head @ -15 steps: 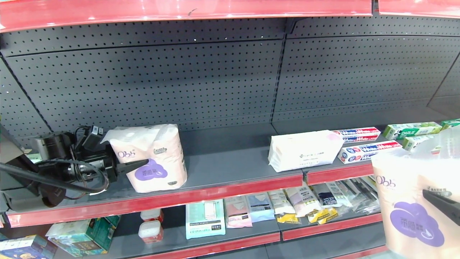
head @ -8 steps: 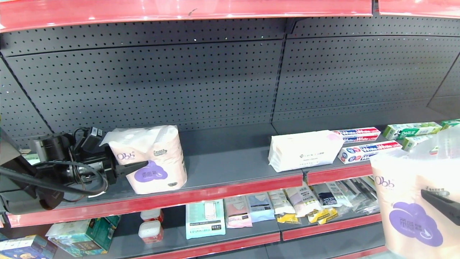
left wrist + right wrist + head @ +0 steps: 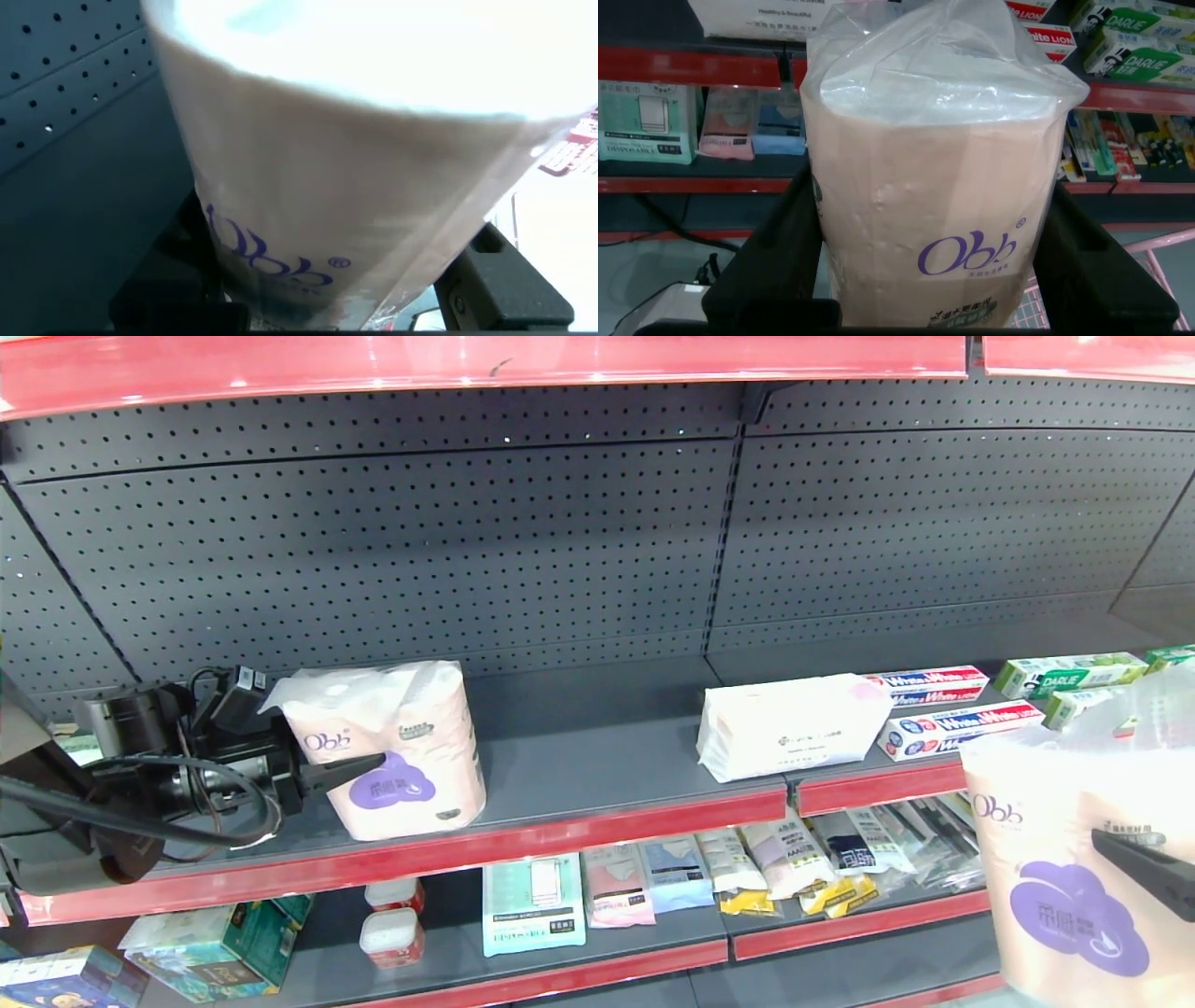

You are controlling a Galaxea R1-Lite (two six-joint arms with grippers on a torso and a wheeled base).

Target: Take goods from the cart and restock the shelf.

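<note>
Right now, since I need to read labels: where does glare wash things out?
Head view: glare streaks on the upper shelf edge. Left wrist view: the left pack has its top blown out white. Right wrist view: sheen on the right pack wrapper, print legible.

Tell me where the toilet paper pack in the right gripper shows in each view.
Head view: toilet paper pack in the lower right corner, in front of the shelf.
Right wrist view: dead centre, upright.
Left wrist view: that is the twin pack, standing on the shelf.
Shared landmark: green toothpaste boxes beyond it.
</note>
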